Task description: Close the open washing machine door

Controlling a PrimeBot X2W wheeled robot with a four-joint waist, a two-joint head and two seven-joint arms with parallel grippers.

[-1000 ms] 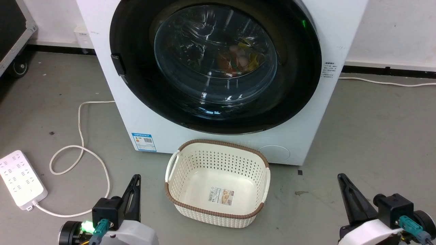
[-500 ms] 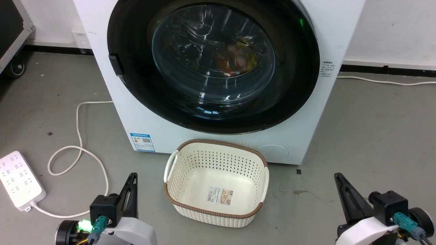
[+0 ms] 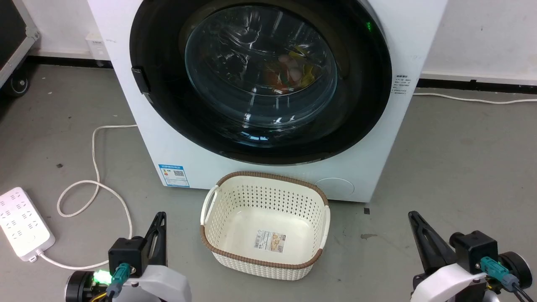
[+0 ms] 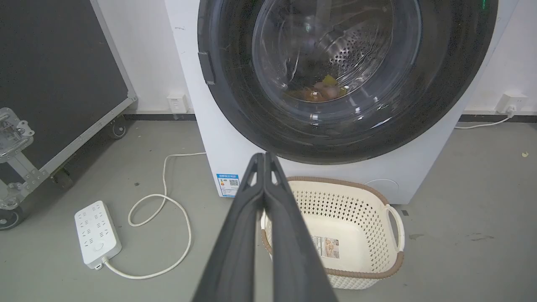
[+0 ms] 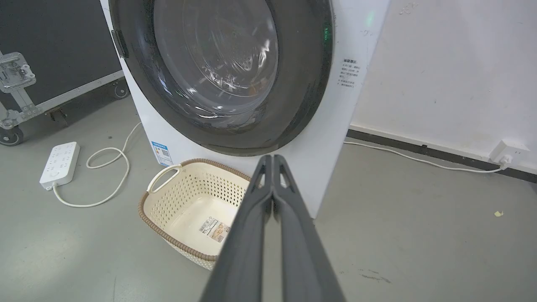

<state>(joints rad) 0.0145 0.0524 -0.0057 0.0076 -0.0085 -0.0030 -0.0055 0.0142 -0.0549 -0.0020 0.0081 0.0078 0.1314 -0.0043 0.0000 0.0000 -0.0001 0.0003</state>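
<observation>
Fingers point(image 4: 245, 218) of my left gripper point(image 4: 264, 156) are pressed together tip to tip, holding nothing; my right gripper point(image 5: 272, 157) is the same, closed on air. Both hang low over the grey floor point(image 3: 461, 167), well apart from the washing machine door point(image 3: 159, 105), which lies flat against the white machine front point(image 3: 201, 167), coloured laundry behind its glass. A cream basket point(image 3: 260, 270) stands just before the machine.
</observation>
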